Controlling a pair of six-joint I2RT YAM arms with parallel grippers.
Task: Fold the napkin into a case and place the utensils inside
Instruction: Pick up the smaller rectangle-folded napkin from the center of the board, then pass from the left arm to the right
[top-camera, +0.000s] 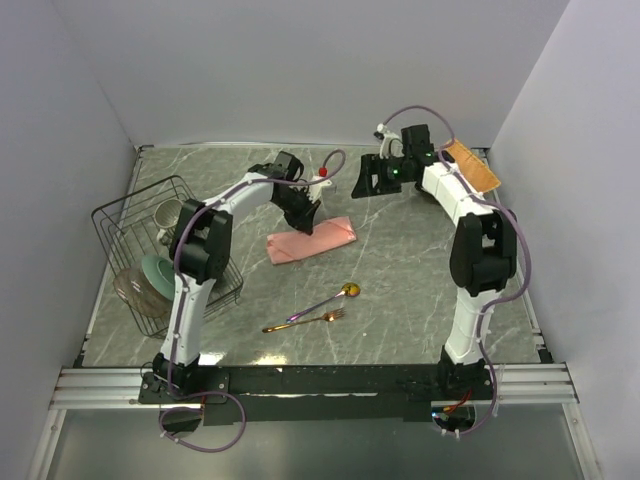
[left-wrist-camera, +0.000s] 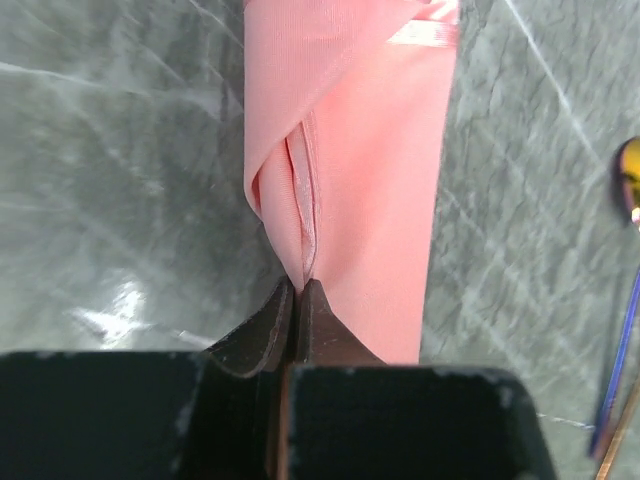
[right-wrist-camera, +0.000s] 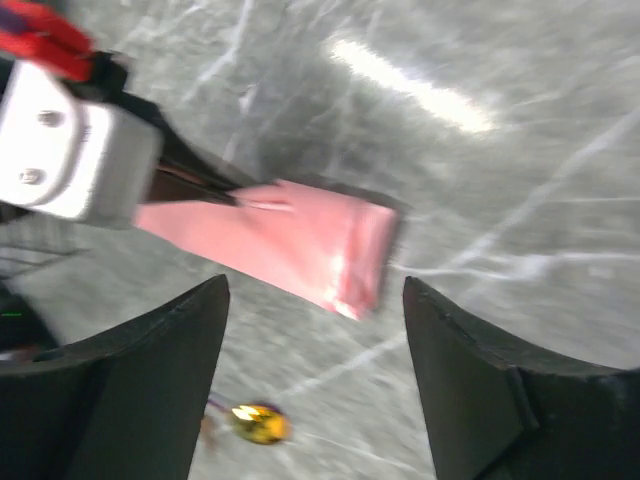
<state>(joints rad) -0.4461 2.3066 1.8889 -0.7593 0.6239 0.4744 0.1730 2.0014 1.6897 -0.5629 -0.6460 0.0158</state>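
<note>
— Where was the case (top-camera: 312, 241)?
— Middle of the tabletop (top-camera: 420, 290), one long edge pinched in the clenched left gripper (left-wrist-camera: 298, 288); the right gripper (right-wrist-camera: 315, 288) hung released, apart. The spoon (top-camera: 335, 296) and fork (top-camera: 310, 321) lay nearer the near edge.

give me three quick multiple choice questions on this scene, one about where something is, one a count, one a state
1. Where do the spoon and fork lie relative to the folded napkin?
A inside it
B beyond it, toward the back wall
C on the table, on the napkin's near side

2. How many utensils lie out on the table?
A two
B three
C five

3. How do the left jaws stand?
A wide open above the table
B shut on the napkin's edge
C shut on the fork

Answers:
1 C, the top view shows both lying bare, nearer the front than the napkin.
2 A, there is only one spoon and one fork.
3 B, the left wrist view shows the tips pinched together on a pink fold.
</note>
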